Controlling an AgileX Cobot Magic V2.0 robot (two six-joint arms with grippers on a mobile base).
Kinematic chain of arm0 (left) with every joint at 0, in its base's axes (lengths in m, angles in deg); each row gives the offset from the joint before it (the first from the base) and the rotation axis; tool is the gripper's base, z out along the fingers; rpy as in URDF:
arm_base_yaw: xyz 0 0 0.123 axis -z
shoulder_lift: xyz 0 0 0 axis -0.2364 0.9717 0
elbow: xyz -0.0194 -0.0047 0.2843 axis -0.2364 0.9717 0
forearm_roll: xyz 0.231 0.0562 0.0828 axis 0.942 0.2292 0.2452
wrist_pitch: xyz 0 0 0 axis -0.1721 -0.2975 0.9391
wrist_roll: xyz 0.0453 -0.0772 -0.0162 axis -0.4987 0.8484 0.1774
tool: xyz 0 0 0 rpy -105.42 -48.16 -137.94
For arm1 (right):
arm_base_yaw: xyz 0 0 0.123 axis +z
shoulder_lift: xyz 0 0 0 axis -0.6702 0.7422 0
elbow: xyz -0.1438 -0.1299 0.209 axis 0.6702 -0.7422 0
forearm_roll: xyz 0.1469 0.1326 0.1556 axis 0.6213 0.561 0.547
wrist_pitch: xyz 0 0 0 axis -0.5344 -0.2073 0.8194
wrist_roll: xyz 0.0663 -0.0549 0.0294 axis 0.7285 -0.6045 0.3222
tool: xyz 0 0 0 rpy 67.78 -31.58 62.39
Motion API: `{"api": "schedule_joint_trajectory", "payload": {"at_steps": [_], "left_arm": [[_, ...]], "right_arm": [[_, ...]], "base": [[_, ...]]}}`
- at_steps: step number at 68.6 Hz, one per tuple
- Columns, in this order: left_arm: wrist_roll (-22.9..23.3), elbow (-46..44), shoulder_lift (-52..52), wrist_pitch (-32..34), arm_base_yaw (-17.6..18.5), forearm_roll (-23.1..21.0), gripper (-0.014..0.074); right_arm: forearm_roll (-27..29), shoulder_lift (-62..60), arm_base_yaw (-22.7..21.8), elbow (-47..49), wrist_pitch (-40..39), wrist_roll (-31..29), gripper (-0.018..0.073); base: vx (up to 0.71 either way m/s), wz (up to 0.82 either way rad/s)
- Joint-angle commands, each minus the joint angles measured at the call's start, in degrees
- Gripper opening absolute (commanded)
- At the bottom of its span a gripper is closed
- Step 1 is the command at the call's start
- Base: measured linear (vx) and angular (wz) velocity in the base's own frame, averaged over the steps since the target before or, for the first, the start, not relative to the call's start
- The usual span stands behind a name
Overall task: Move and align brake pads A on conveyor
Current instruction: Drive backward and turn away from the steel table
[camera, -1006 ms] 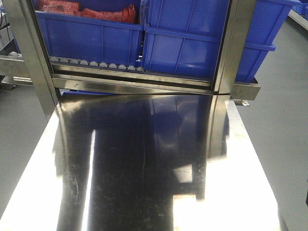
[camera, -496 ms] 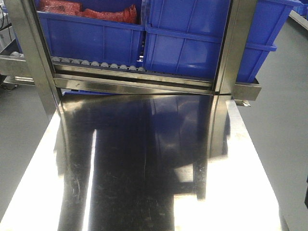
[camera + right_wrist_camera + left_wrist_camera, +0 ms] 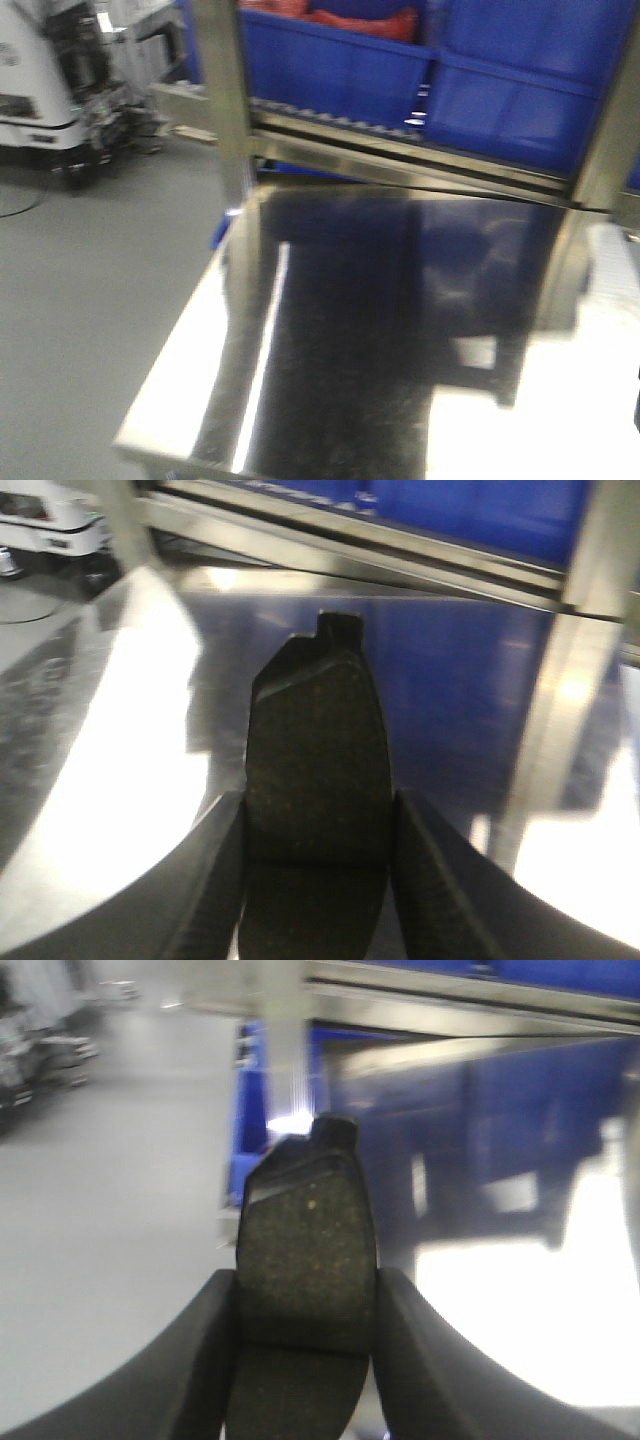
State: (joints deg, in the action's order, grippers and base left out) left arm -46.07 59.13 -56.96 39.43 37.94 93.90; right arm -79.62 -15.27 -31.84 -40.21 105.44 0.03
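Left gripper (image 3: pixel 306 1345) grips brake pad (image 3: pixel 305 1250), right gripper (image 3: pixel 318 855) grips second brake pad (image 3: pixel 318 740); blue bins (image 3: pixel 340 70) on rack (image 3: pixel 225 90) stand beyond steel table (image 3: pixel 330 400), grey floor (image 3: pixel 90 280) alongside.

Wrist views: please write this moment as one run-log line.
left gripper: shut on left pad | right gripper: shut on right pad | ahead: steel table, blue bins | conveyor: not in view

Blue bins (image 3: pixel 335 68) sit racked behind a shiny steel table (image 3: pixel 330 360).

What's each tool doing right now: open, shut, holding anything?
Left tool: closed on a brake pad.
Right tool: closed on a second brake pad.
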Motion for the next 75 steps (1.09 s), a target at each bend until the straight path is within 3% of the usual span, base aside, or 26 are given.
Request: {"api": "schedule_joint_trajectory", "payload": {"at_steps": [1, 75], "left_arm": [[0.46, -1.64, 0.44, 4.86, 0.22, 1.1, -0.0006], [0.46, -1.64, 0.44, 4.78, 0.22, 1.1, -0.0006]], "right_arm": [[-0.25, 0.29, -0.42, 1.63, -5.72, -0.5, -0.0004], [-0.25, 0.29, -0.42, 1.63, -5.72, -0.5, -0.0004]], "base": [[-0.16, 0.77], [-0.2, 0.81]]}}
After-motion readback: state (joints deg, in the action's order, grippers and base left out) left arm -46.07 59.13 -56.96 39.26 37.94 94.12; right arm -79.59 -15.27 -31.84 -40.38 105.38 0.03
